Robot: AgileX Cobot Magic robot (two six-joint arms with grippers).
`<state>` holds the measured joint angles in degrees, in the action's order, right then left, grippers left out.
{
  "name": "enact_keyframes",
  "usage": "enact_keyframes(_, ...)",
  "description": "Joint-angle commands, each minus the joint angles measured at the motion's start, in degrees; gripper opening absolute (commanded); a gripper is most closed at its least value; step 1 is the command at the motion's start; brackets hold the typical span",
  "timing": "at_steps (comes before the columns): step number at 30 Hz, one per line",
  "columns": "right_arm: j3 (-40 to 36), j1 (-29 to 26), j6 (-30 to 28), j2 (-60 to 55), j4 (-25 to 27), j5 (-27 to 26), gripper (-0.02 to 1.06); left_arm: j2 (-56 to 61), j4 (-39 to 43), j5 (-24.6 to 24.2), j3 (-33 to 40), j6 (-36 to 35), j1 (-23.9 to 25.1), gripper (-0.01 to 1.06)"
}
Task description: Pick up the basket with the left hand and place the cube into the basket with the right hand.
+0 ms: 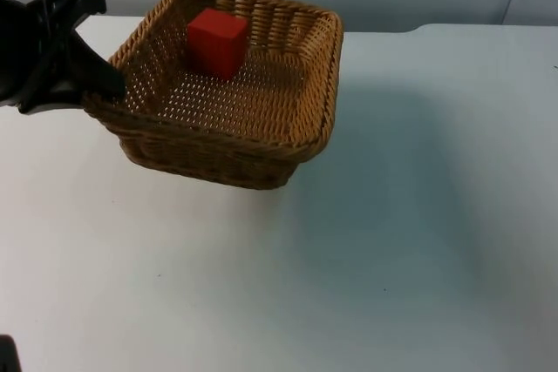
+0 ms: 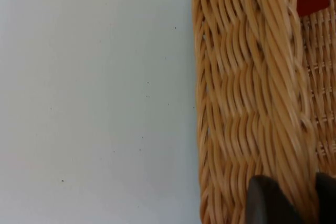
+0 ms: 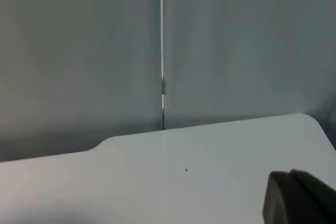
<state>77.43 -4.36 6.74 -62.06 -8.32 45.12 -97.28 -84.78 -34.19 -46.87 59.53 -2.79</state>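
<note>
While the basket hung lifted: the task looked all but finished.
Basket (image 1: 228, 132): raised off the table (image 1: 392, 241), tilted, casting a shadow to its side.
Cube (image 1: 216, 41): red, inside the basket, against its far wall.
Left gripper (image 1: 103, 83): at the basket's near-arm rim, fingers (image 2: 268, 200) pinching the wicker wall between them.
Right gripper (image 3: 302, 195): well away from the basket, facing the partition wall (image 3: 79, 51); fingers closed; waiting.
Key relation: cube lay in the basket's left half, on the left gripper's side.

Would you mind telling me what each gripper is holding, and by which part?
The left gripper holds the wicker basket by its left rim, one finger on each side. The right gripper holds nothing.
</note>
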Motion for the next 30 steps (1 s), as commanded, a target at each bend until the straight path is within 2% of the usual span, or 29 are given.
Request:
enact_keyframes(1,-4.68,-0.31,1.97,2.91,-2.21,-2.03,0.0,0.83,-1.82,-1.44,-0.28,0.03,-0.12,0.0)
enact_keyframes(4,-12.01,-0.31,2.31,7.73,-2.58,-3.37,0.0,0.83,-2.32,-1.43,-0.28,0.03,-0.12,0.0)
enact_keyframes(6,-13.72,-0.31,2.31,9.01,-2.47,-3.37,0.0,0.83,-2.32,-1.43,-0.28,0.03,-0.12,0.0)
enact_keyframes(8,-17.85,-0.31,2.31,11.27,-1.95,-3.37,0.0,0.44,-5.36,-1.43,-0.28,0.03,-0.26,0.0)
enact_keyframes(12,-20.72,-0.31,2.31,13.27,-0.67,-3.0,0.0,-0.75,-9.7,-2.26,-0.28,0.03,-0.32,0.0)
enact_keyframes(28,-21.41,-0.31,2.31,16.03,-0.19,-2.15,0.0,-11.2,-11.18,-5.68,-0.28,1.49,-0.32,0.0)
enact_keyframes(30,-21.41,-0.31,2.31,16.03,-0.19,-2.39,0.0,-12.38,-11.18,-6.97,-0.28,1.8,-0.32,0.03)
